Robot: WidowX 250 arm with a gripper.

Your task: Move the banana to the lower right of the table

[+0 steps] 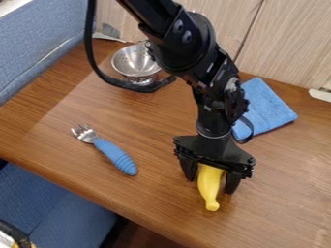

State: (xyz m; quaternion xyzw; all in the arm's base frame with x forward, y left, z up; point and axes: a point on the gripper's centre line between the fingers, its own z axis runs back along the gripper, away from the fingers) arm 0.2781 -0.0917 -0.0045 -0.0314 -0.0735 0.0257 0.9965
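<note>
The black gripper (210,186) hangs over the front right part of the table, pointing down. Its two fingers stand apart, one on each side of the yellow banana (209,188), with a narrow gap showing beside the fruit. The banana lies lengthwise toward the table's front edge, and its stem end points toward the camera. The gripper's body hides its upper end. The wooden table (284,179) runs under both.
A fork with a blue handle (115,156) lies left of the gripper. A metal colander (136,62) stands at the back left. Behind the gripper to the right is a folded blue cloth (266,107). The table's front edge slants down from left to right.
</note>
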